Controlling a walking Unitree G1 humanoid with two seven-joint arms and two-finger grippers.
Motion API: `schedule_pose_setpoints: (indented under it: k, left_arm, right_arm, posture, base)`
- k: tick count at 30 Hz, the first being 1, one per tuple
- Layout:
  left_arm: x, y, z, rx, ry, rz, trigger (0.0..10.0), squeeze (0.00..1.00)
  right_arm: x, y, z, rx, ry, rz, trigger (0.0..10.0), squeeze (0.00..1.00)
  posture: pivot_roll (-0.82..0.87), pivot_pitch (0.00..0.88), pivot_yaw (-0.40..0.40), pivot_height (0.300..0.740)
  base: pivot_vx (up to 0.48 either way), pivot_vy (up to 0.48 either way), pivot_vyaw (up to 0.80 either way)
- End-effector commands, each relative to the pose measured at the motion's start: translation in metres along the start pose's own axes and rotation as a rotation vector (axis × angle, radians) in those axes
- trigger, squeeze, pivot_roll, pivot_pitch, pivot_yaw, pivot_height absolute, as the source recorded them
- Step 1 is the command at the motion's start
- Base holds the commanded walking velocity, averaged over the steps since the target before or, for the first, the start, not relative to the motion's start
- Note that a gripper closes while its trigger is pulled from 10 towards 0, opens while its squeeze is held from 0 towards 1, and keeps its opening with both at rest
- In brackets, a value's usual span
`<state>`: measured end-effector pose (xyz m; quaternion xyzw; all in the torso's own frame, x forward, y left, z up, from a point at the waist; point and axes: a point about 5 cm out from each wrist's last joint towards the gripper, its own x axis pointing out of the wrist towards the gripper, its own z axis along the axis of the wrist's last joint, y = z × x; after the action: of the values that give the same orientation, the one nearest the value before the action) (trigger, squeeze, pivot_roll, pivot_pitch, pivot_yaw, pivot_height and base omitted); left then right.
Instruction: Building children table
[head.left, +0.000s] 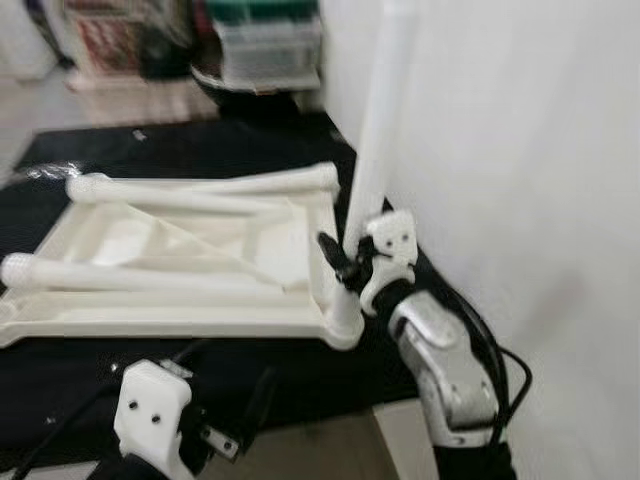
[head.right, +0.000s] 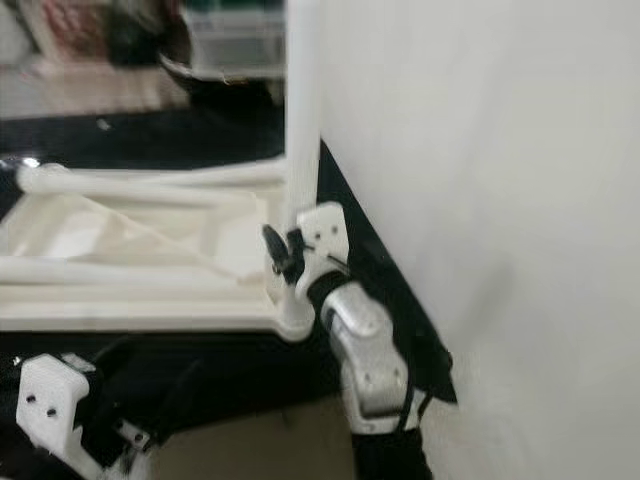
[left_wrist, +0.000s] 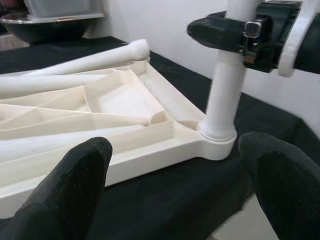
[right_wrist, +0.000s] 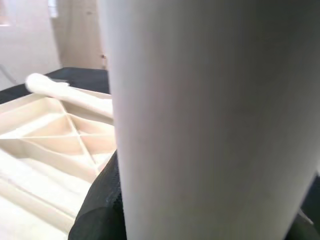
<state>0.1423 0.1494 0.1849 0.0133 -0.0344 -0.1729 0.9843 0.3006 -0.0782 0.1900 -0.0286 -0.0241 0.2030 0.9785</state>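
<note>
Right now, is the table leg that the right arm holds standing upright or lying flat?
Upright. The table leg rises from the corner socket of the upturned tabletop, with the right gripper shut around it.

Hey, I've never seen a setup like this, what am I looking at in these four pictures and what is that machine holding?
This is a humanoid robot assembling a child's table. Two pictures come from a stereo camera on its head, looking down; the other two come from cameras on its wrists, looking along each end effector's black fingers.

On a black mat lies the white tabletop, upside down so its ribbed underside faces up. Three loose white legs lie across it.

The right end effector is closed around a fourth leg, which stands upright in the corner socket nearest a white wall. That leg looms large in the right wrist picture.

The left end effector hangs low in front of the tabletop, fingers spread, holding nothing.
</note>
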Motion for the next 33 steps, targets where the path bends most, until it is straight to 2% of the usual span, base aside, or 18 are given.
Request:
schedule_pose_setpoints:
  k: [1,6,7,8,10,11,12,14,15,16,17,18,20,24,31,32,33]
  left_arm:
    - [0.001,0.001,-0.004,-0.003,0.025,-0.001,10.0,0.0]
    - [0.003,0.001,-0.004,-0.001,0.02,0.001,10.0,0.0]
    - [0.004,0.001,-0.004,0.001,0.017,0.003,10.0,0.0]
    - [0.005,0.002,-0.004,0.002,0.015,0.009,10.0,0.0]
    - [0.006,0.002,-0.004,0.002,0.014,0.012,10.0,0.0]
    - [0.006,0.002,-0.004,0.0,0.013,0.014,10.0,0.0]
    - [0.006,0.002,-0.004,0.0,0.013,0.014,10.0,0.0]
    - [0.006,0.001,-0.004,-0.006,0.012,0.014,10.0,0.0]
    - [0.006,0.001,-0.004,-0.006,0.012,0.014,10.0,0.0]
    - [0.006,0.0,-0.004,-0.009,0.012,0.014,10.0,0.0]
    - [0.006,-0.001,-0.004,-0.01,0.011,0.013,10.0,0.0]
    - [0.006,-0.001,-0.004,-0.012,0.011,0.012,10.0,0.0]
    - [0.006,-0.001,-0.004,-0.012,0.011,0.012,10.0,0.0]
    - [0.002,-0.003,-0.004,-0.014,0.02,0.016,10.0,0.0]
    - [-0.002,-0.004,-0.003,-0.015,0.028,0.018,10.0,0.0]
    - [-0.004,-0.005,-0.002,-0.014,0.032,0.017,10.0,0.0]
    - [-0.004,-0.005,-0.002,-0.014,0.032,0.017,10.0,0.0]
  right_arm:
    - [-0.002,0.009,-0.046,-0.003,0.242,0.02,0.0,0.0]
    - [0.006,0.015,-0.038,0.023,0.218,0.046,0.1,0.0]
    - [0.01,0.018,-0.033,0.04,0.194,0.071,10.0,0.0]
    - [0.013,0.018,-0.021,0.087,0.138,0.148,10.0,0.83]
    - [0.013,0.02,-0.012,0.116,0.1,0.184,10.0,0.83]
    - [0.012,0.022,-0.003,0.141,0.05,0.28,10.0,1.0]
    - [0.012,0.022,-0.003,0.141,0.05,0.28,10.0,1.0]
    - [0.01,0.011,0.013,0.114,-0.028,0.465,10.0,1.0]
    - [0.01,0.011,0.013,0.114,-0.028,0.465,10.0,1.0]
    - [0.01,0.005,0.017,0.092,-0.047,0.527,10.0,1.0]
    - [0.011,-0.003,0.017,0.056,-0.04,0.571,10.0,0.28]
    - [0.013,-0.009,0.016,0.018,-0.031,0.62,10.0,0.0]
    - [0.013,-0.013,0.016,-0.005,-0.023,0.649,10.0,0.0]
    - [0.016,-0.029,0.021,-0.074,0.005,0.827,10.0,0.0]
    - [0.024,-0.041,0.031,-0.102,0.011,0.905,10.0,0.0]
    - [0.031,-0.049,0.042,-0.113,0.002,0.948,2.5,0.0]
    - [0.031,-0.049,0.042,-0.113,0.002,0.948,2.5,0.0]
  posture:
    - [0.1,0.117,-0.028,0.74]
    - [0.1,0.112,-0.035,0.74]
    - [0.1,0.111,-0.037,0.74]
    - [0.1,0.111,-0.041,0.74]
    - [0.1,0.111,-0.041,0.74]
    - [0.1,0.111,-0.043,0.74]
    - [0.1,0.111,-0.043,0.74]
    - [0.1,0.113,-0.045,0.74]
    - [0.1,0.113,-0.045,0.74]
    - [0.1,0.113,-0.046,0.74]
    - [0.1,0.118,-0.049,0.74]
    - [0.1,0.118,-0.049,0.74]
    - [0.11,0.12,-0.05,0.74]
    - [0.13,0.128,-0.053,0.74]
    - [0.15,0.14,-0.054,0.74]
    - [0.17,0.147,-0.054,0.74]
    - [0.17,0.147,-0.054,0.74]
  base:
    - [0.0,0.0,0.0]
    - [0.0,0.0,0.0]
    - [0.0,0.0,0.0]
    - [0.0,0.0,0.0]
    - [0.0,0.0,0.0]
    - [0.0,0.0,0.0]
    - [0.0,0.0,0.0]
    - [0.0,0.0,0.0]
    - [0.0,0.0,0.0]
    - [0.0,0.0,0.0]
    - [0.0,0.0,0.0]
    - [0.0,0.0,0.0]
    - [0.0,0.0,0.0]
    - [0.0,0.0,0.0]
    - [0.0,0.0,0.0]
    - [0.0,0.0,0.0]
    - [0.0,0.0,0.0]
